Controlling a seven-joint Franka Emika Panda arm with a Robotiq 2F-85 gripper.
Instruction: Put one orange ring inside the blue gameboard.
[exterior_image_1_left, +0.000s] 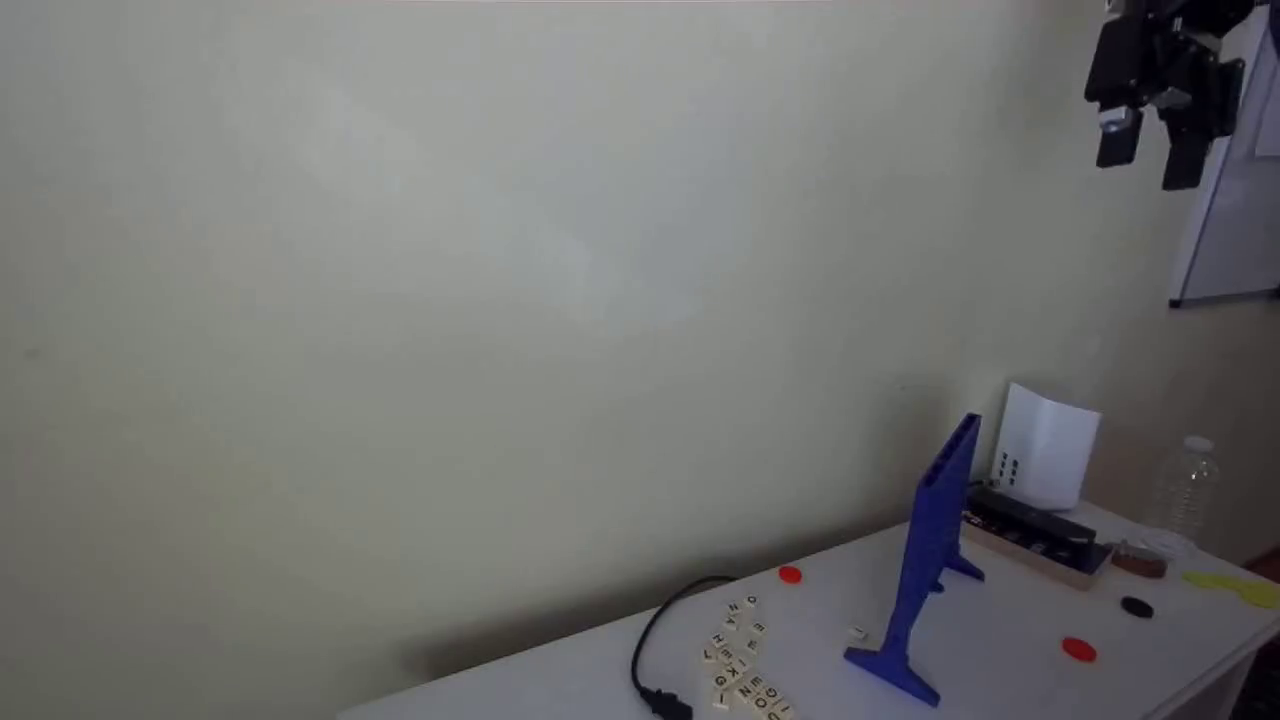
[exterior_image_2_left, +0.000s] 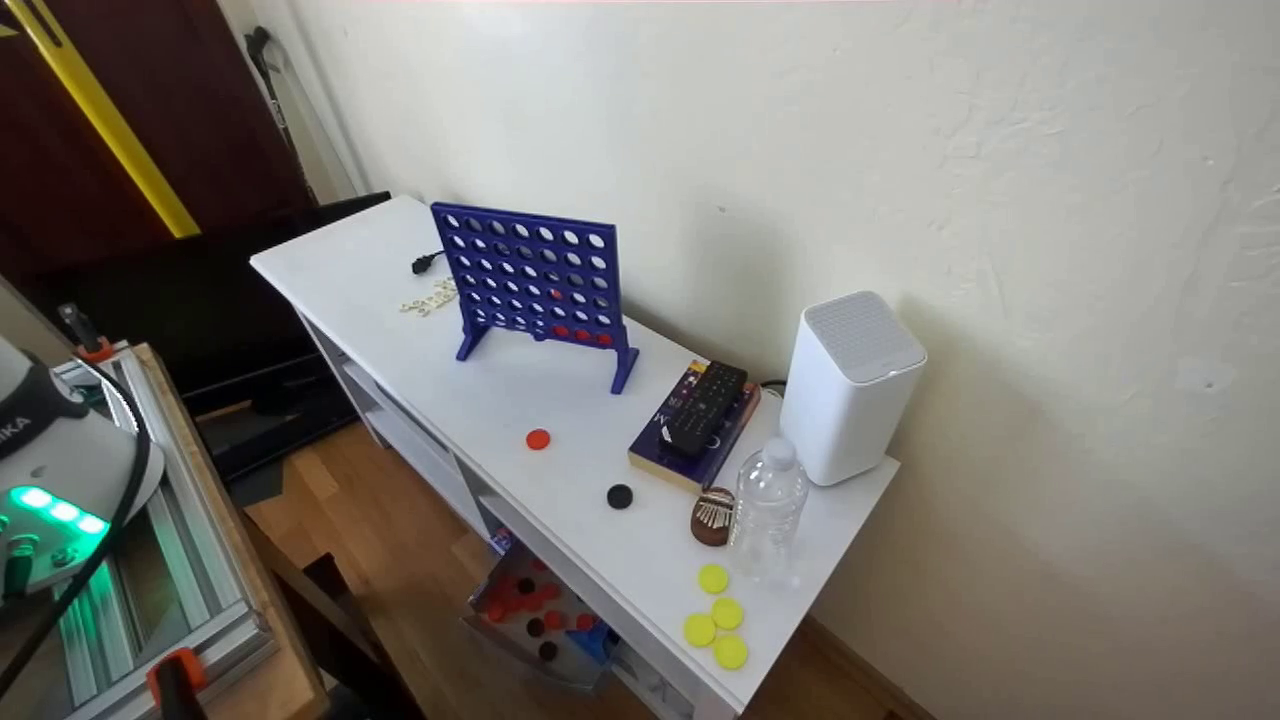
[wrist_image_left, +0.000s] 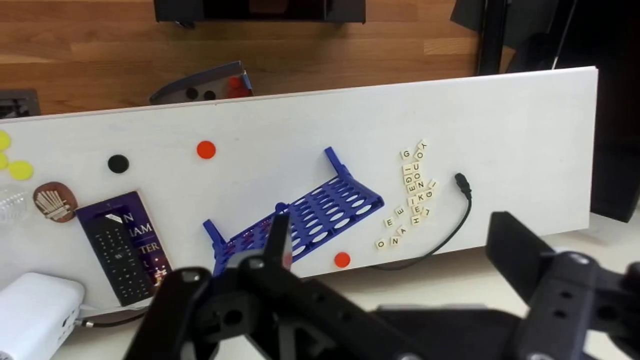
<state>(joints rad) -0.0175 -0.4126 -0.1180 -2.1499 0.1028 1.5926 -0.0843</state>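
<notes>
Orange disc (exterior_image_2_left: 538, 439): flat on white table (wrist_image_left: 510, 150), well apart from gameboard. Second orange disc (wrist_image_left: 342, 259): flat, between gameboard and wall (exterior_image_1_left: 500, 300). Gameboard (exterior_image_2_left: 538, 263), blue, Connect Four type: upright on splayed feet; red shows in several lower holes. Robotiq gripper (exterior_image_1_left: 1150, 172): well above the table, jaws spread wide. Black disc (wrist_image_left: 118, 163): near the first orange one. Letter tiles (wrist_image_left: 411, 188), cream: loose cluster; black cord plug (wrist_image_left: 463, 186) nearby. Book (wrist_image_left: 140, 220), blue cover, bearing black remote control (wrist_image_left: 117, 255). Kalimba (exterior_image_2_left: 713, 517), brown: just beside book. Plastic bottle (exterior_image_2_left: 768, 505), clear, capped: upright. Router-like unit (exterior_image_2_left: 855, 390), white. Yellow discs (exterior_image_2_left: 727, 613), four: table's end. Tray (wrist_image_left: 215, 80): below table edge, holding red and black discs.
</notes>
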